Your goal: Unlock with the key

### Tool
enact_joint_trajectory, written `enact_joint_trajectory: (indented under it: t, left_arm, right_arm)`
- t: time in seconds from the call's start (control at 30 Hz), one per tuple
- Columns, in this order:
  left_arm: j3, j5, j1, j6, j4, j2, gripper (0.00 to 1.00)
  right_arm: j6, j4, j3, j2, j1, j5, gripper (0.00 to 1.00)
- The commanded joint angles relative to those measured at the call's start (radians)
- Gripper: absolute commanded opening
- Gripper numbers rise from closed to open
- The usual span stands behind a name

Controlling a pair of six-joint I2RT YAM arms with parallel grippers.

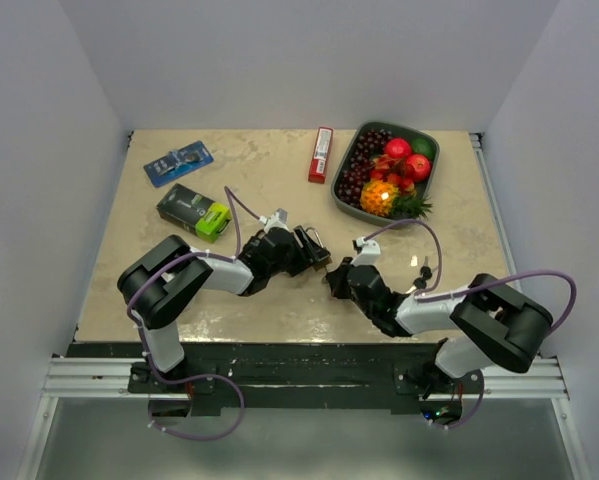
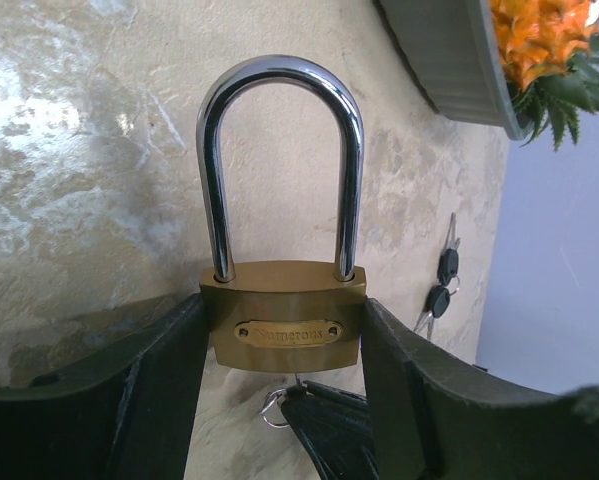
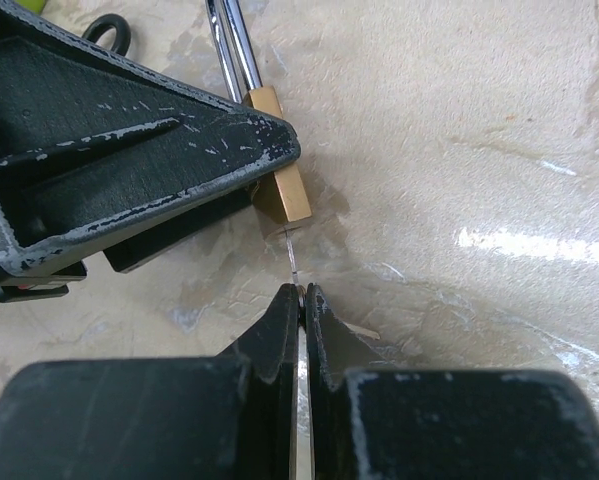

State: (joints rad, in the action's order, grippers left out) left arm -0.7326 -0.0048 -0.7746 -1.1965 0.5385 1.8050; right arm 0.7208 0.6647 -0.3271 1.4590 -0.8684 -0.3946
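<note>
Spare keys [image 2: 441,283], fruit tray [image 2: 449,60] near padlock [image 2: 284,330]

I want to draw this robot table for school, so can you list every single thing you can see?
padlock: one, gold with a silver loop, in the left gripper
key: one, silver, in the right gripper, tip at the padlock's underside
spare keys: two, black heads, on the table by the right arm
tray: one, grey, far right side
fruit: a pile, red, dark, orange, green, in the tray
red packet: one, left of the tray
blue packet: one, far left side
box: one, black and green, near the blue packet
table: one, beige
left gripper: one, black, shut on the padlock
right gripper: one, black, shut on the key
</note>
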Motion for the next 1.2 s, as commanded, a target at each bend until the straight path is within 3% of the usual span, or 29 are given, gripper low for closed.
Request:
enact_joint_trajectory:
  t: [0.0,0.83,1.17]
  left_arm:
    - [0.019,0.154,-0.051,-0.025,0.072,-0.006,0.00]
    - [0.047,0.262,-0.095,-0.135,0.189,0.011,0.00]
    - [0.056,0.267,-0.095,-0.140,0.202,0.033,0.00]
  right_arm:
    - [-0.034,0.118,-0.013,-0.075,0.048,-0.132,0.00]
    - [-0.239,0.369,0.046,-0.037,0.077,-0.098,0.00]
    - [-0.278,0.360,0.037,-0.060,0.077,-0.084,0.00]
